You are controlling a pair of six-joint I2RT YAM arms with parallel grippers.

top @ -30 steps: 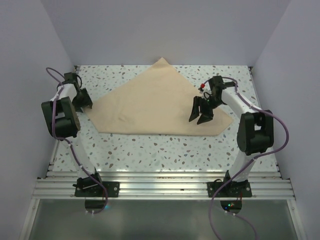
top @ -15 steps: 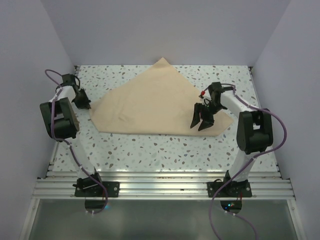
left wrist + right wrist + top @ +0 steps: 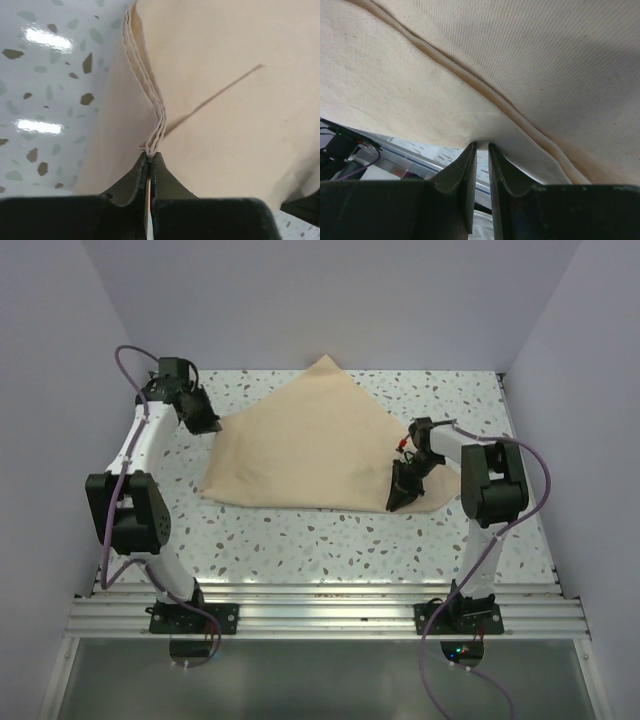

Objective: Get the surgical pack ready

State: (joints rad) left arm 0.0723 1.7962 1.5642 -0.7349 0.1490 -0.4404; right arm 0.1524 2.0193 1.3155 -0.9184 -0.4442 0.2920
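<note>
Top external view: nearest, toward 6 o'clock, ran a bare strip of speckled white tabletop (image 3: 330,540). Beyond it lay the big tan-beige square cloth wrap sheet (image 3: 300,450), turned like a diamond. Its long diagonal ran from 9 to 3 o'clock and one corner pointed to 12.

The black two-finger right gripper (image 3: 400,492), the nearer one, was on the sheet's near edge, left of its 3 o'clock corner. In the right wrist view its jaws stood almost together with a thin gap, and the hem met their tips. Whether they pinched the hem could not be told.

Farther off, at about 10 o'clock, the black left gripper (image 3: 203,420) was clamped tight on the sheet's 9 o'clock corner, with the cloth bunched in pleats at its tips.

The sheet lay between the two grippers. No container appeared, and nothing rested on the sheet.
</note>
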